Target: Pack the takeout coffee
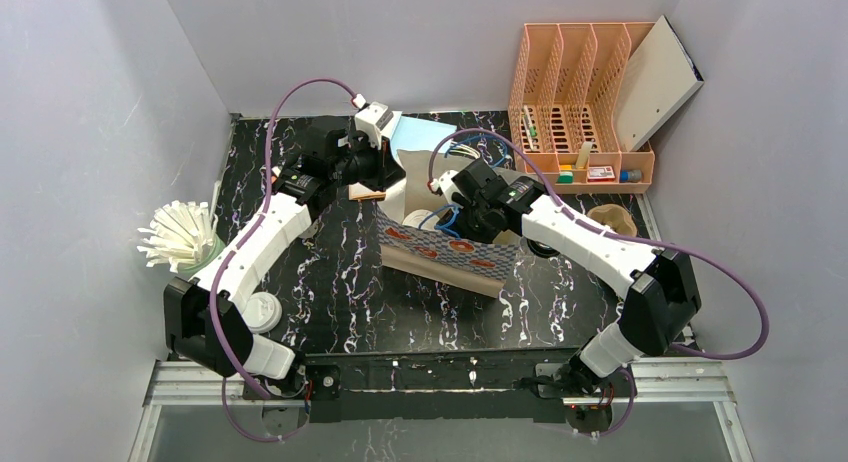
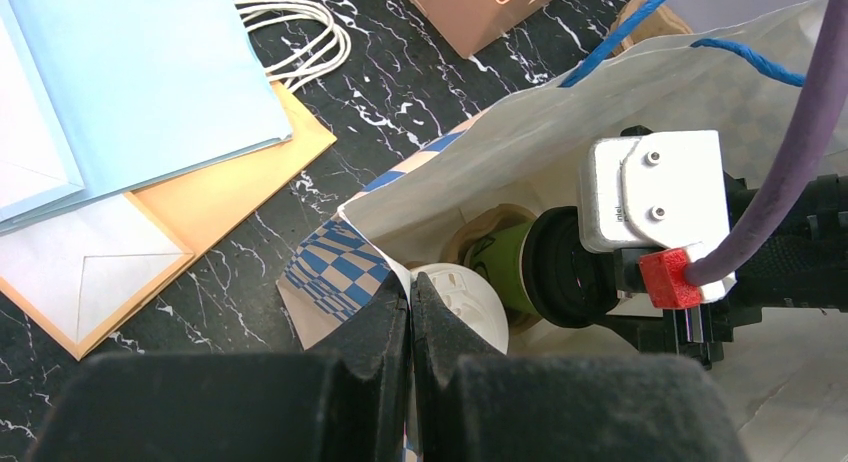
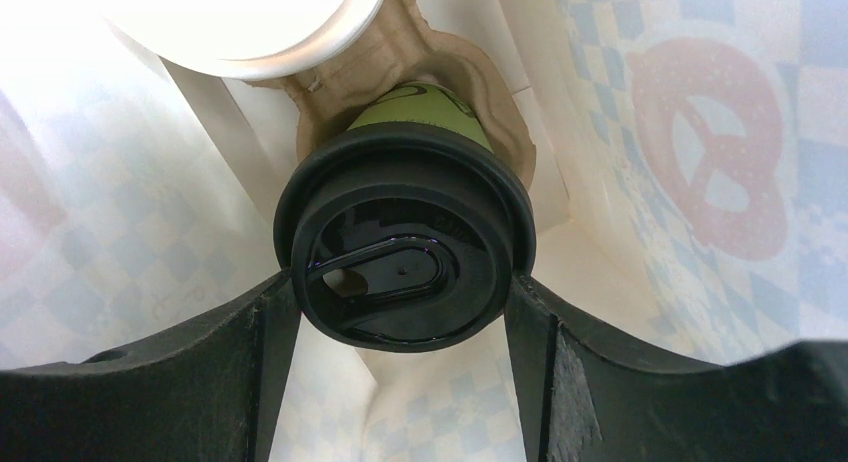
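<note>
The takeout coffee (image 3: 420, 107) is a green cup with a black lid (image 3: 400, 262). It sits in a brown cardboard carrier (image 3: 500, 92) inside the blue-checkered paper bag (image 1: 445, 252). My right gripper (image 3: 402, 282) reaches into the bag, and its fingers press both sides of the lid. In the left wrist view the cup (image 2: 500, 262) lies beside a white-lidded cup (image 2: 465, 302). My left gripper (image 2: 410, 292) is shut on the bag's top edge (image 2: 370, 237) and holds it open. In the top view the right gripper (image 1: 455, 207) hides the cup.
Flat blue and orange paper bags (image 2: 150, 102) lie on the black marble table behind the bag. An orange file organizer (image 1: 580, 102) stands at the back right. A holder of white straws (image 1: 185, 237) is at the left, with a white lid (image 1: 262, 310) near it.
</note>
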`<state>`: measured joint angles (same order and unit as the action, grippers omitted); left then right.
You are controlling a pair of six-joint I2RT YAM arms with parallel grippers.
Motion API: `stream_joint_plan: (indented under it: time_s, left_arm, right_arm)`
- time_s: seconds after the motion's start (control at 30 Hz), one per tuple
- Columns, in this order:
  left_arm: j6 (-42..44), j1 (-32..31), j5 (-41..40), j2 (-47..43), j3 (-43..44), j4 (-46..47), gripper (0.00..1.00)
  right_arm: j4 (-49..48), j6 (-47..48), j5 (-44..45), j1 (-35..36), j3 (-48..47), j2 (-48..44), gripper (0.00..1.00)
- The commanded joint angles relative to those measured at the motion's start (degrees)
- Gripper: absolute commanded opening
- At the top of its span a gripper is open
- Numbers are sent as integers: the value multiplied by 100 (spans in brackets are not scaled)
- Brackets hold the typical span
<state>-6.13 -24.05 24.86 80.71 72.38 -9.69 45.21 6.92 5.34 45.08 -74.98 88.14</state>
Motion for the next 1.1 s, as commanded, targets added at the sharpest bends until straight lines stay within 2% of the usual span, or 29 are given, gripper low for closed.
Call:
stream_joint_plan:
  time_s: [0.0, 0.6, 1.07]
  left_arm:
    - [179, 23, 124, -152, 160, -22, 0]
    - [268, 23, 146, -152, 230, -116, 0]
    - [268, 24, 87, -189, 203, -81, 0]
  right_arm:
    - [41, 28, -305, -8, 233, 322, 29]
    - [21, -150, -499, -102, 636, 590, 28]
    - [519, -184, -261, -105, -190, 584, 30]
